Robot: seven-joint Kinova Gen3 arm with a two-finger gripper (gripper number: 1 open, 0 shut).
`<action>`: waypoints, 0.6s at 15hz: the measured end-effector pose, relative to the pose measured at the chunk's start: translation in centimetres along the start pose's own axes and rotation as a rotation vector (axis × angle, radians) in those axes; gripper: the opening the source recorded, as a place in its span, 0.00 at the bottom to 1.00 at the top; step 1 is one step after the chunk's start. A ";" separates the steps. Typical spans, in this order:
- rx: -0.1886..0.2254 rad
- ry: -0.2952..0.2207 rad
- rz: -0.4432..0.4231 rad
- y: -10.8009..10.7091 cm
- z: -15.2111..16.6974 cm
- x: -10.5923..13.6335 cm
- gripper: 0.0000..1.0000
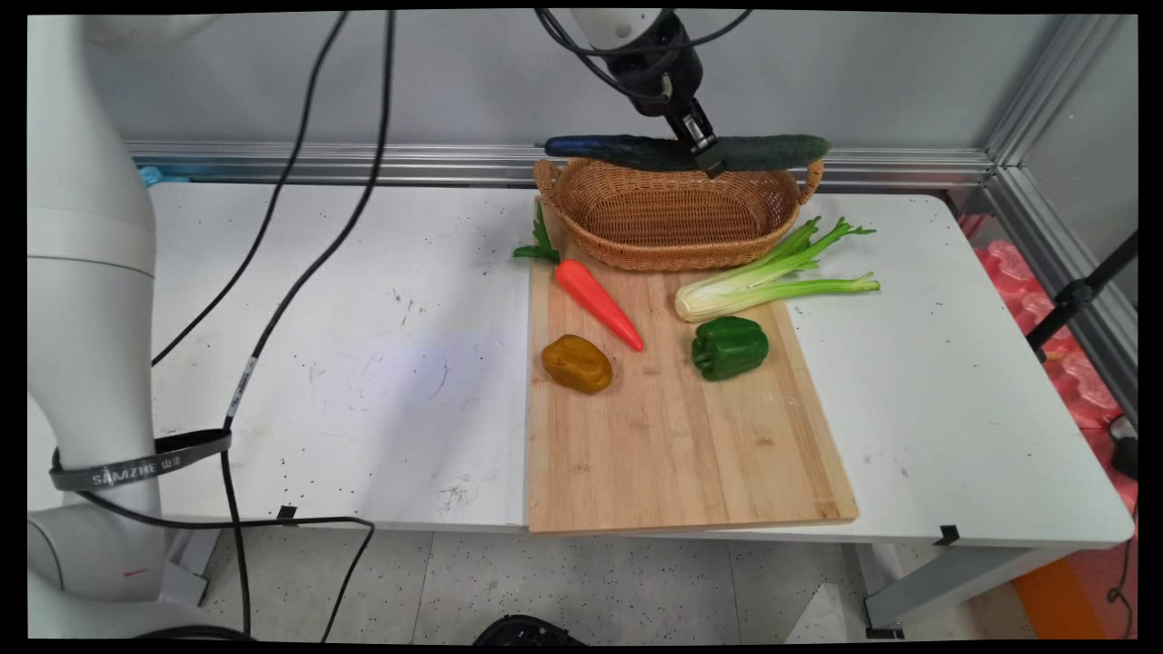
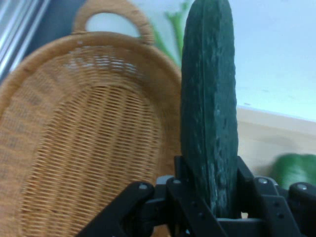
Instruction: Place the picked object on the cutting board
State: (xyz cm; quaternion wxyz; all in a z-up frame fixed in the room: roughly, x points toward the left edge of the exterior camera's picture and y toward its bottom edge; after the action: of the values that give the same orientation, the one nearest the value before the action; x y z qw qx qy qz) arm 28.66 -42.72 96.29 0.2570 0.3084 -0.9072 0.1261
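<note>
Main view | gripper (image 1: 704, 150) pinching cucumber (image 1: 772, 150) (held level) | above wicker basket (image 1: 672, 238) | carrot (image 1: 598, 302) on cutting board (image 1: 681, 436)

Dark green cucumber (image 1: 772, 150); tan woven basket (image 1: 677, 218); orange carrot (image 1: 600, 304); green pepper (image 1: 730, 347); pale wood board (image 1: 681, 436).

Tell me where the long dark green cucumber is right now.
The long dark green cucumber is held level in the black gripper, above the woven wicker basket at the table's far side.
</note>
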 end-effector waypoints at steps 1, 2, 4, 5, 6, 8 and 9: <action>-0.013 -0.001 0.005 0.8 -0.8 -0.1 0.00; -0.029 -0.004 0.010 1.7 -1.7 -0.4 0.00; -0.060 -0.012 0.022 3.6 -3.1 -1.0 0.00; -0.070 -0.014 0.026 4.2 -3.5 -1.2 0.00; -0.086 -0.019 0.033 5.3 -4.0 -1.6 0.00; -0.113 -0.027 0.042 7.5 -4.9 -2.4 0.00; -0.122 -0.030 0.041 8.4 -5.1 -2.8 0.00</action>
State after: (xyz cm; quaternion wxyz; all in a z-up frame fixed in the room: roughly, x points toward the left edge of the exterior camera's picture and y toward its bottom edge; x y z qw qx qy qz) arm 27.29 -32.84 98.43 0.2589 0.2753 -0.9231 0.0713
